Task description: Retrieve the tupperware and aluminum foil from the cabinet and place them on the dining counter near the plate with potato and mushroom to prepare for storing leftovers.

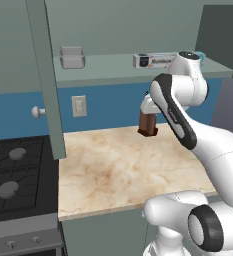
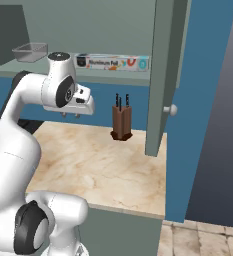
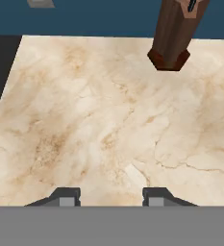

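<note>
Bench: beige, brown-veined marbling. Knife block: reddish brown. Tupperware: translucent grey; aluminum foil: white carton, dark label.

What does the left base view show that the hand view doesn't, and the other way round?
The left base view takes in the open cabinet's shelf with the tupperware and the aluminum foil on it, plus the wall outlet. The hand view adds the gripper, its fingertips apart over bare worktop with nothing between them. Both share the marbled worktop, the brown knife block at its back, and an edge of the black stove.
</note>
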